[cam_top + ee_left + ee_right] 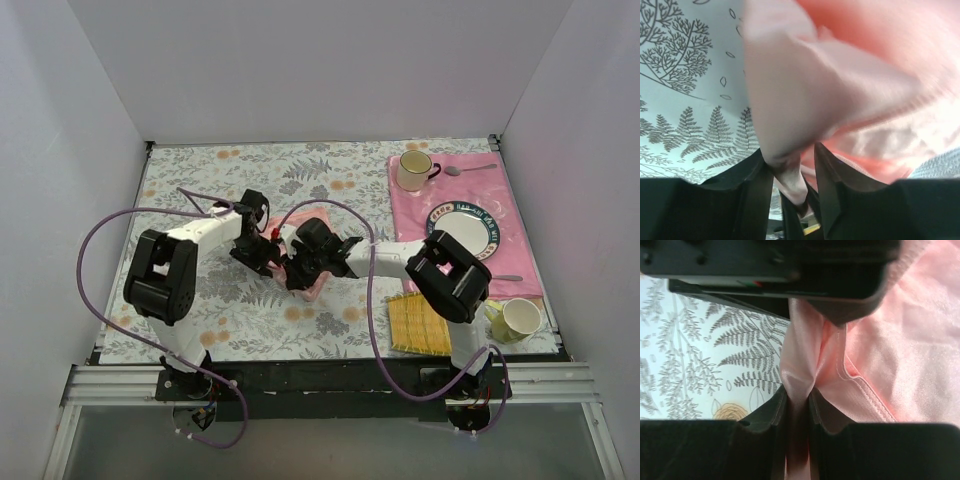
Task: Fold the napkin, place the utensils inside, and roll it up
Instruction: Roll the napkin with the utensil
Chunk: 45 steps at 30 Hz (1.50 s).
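Napkin (880,340) (bunched), right gripper (797,396) pinching, left gripper (792,161) parted

No writing, label, brand or number can be read in any view. The dark rim of the plate (465,206), on the placemat (515,258) toward the table's far right corner, carries pale marks that may be lettering, too small to read.

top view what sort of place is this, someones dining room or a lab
Probably a robot lab cell dressed as a dining table: plain white walls box it in, an aluminium frame edges it, and a placemat holds a plate.
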Tool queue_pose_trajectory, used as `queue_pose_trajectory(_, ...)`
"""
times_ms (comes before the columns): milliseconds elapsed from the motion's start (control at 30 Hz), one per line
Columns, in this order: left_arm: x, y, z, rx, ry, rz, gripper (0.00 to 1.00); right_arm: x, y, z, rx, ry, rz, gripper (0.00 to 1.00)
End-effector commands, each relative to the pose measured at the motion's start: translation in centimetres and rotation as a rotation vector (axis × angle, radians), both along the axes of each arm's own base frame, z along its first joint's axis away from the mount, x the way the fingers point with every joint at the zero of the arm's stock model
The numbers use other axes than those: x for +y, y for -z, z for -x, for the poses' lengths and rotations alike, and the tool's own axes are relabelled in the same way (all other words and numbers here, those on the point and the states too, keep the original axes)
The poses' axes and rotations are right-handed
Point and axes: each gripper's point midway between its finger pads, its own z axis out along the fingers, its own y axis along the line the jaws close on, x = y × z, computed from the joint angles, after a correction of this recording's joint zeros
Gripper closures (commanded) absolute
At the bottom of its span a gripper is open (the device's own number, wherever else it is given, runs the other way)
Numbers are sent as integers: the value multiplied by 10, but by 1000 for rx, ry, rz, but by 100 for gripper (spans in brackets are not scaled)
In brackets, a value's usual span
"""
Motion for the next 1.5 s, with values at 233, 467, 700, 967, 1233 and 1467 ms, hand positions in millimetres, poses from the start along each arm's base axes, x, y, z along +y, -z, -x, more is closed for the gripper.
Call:
queue_pose_trajectory(233,-2,-103,-38,-522,231,55,29,-35,51,76,611,-138,-39,99)
queue_pose_trajectory(467,6,-135,-16,-634,301,61,35,-35,55,79,786,-107,-16,99)
queue_pose_trajectory(700,-3,-116,12,-659,261,202,69,-40,63,71,836,-29,32,99)
queue_pose_trajectory(967,-7,-82,19,-646,166,296,85,-45,66,64,866,78,27,99)
queue_pose_trajectory(1233,-2,-57,14,-630,135,297,93,-46,65,57,854,108,10,99)
queue_pose_trajectory(1467,21,-42,4,-498,161,145,100,-48,65,54,833,120,14,99)
